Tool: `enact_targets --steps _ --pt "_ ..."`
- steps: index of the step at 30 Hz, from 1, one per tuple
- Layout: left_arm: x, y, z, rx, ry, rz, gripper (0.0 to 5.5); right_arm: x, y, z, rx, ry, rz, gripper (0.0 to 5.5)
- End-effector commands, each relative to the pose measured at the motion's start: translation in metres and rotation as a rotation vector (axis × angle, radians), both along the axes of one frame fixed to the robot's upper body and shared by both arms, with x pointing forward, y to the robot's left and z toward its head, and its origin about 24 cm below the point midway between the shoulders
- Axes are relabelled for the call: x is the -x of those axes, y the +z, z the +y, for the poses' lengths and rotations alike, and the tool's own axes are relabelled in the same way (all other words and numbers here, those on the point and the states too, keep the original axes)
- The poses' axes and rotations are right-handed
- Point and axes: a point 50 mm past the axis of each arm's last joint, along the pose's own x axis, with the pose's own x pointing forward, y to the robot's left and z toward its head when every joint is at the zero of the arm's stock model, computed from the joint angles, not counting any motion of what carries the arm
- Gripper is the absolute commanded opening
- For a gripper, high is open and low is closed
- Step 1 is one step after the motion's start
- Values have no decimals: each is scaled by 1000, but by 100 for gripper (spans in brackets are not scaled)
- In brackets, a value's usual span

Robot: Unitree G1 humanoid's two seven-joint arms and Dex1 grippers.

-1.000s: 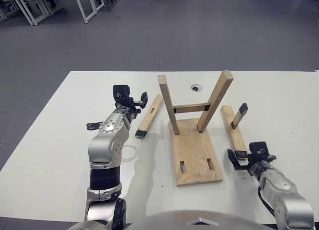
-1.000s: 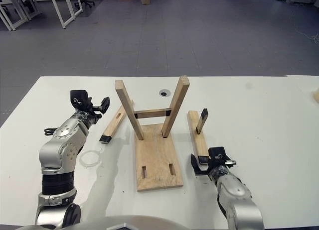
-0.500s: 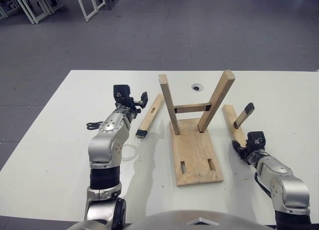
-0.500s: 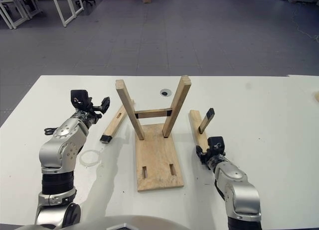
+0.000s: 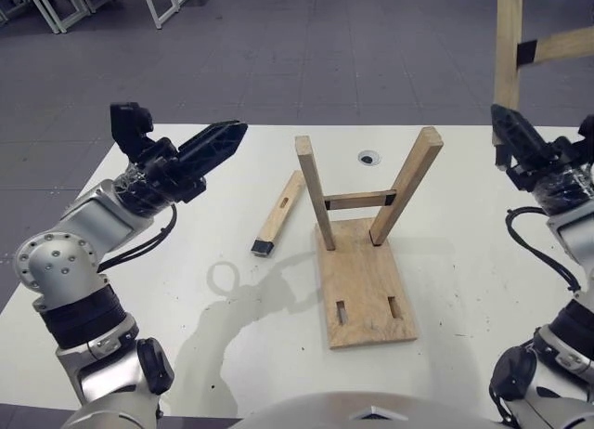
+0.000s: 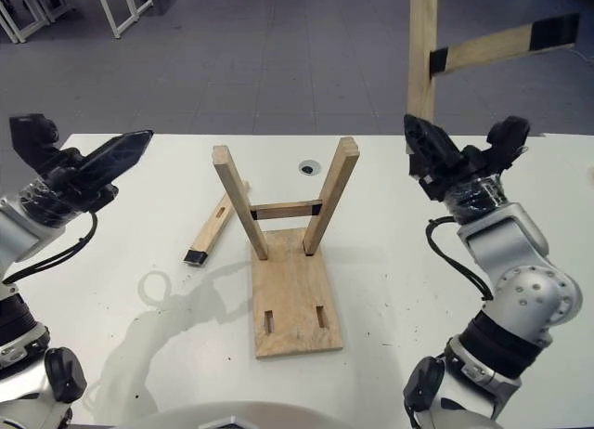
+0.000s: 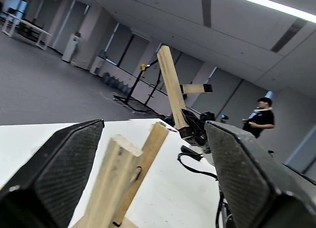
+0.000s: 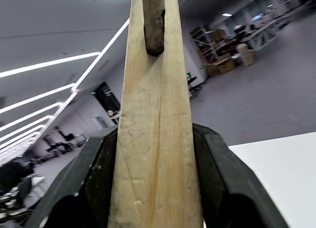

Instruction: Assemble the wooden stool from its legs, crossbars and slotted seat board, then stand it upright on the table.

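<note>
The slotted seat board lies flat on the table with two legs standing in it, joined by a crossbar. A loose leg lies to its left. My right gripper is raised at the right, shut on another leg held upright, with a crossbar sticking out of it. The right wrist view shows that leg clamped between the fingers. My left gripper hovers open above the table's left side, with nothing in it; its fingers stand wide apart.
A round cable hole sits in the white table behind the standing legs. A ring-shaped shadow lies left of the board. The table's right part and front are bare.
My right gripper has taken the leg with its crossbar off the table and lifted it high and upright. My left arm has risen away from the loose leg.
</note>
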Motion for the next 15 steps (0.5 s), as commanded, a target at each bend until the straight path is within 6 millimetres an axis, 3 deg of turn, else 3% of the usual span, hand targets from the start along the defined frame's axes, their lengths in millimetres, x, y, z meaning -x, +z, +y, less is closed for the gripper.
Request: enact_targets --steps 1,4,7,15 --pt "8 4 -35 103 -314 44 380 30 7 57 -33 549 -28 201" --pt "9 -6 -68 99 -471 129 380 35 -15 89 61 697 90 201" --pt "8 -19 -83 54 -527 222 380 41 -28 104 147 779 137 201" --pt "-6 -38 -77 -48 -406 310 380 49 -36 110 182 821 150 201"
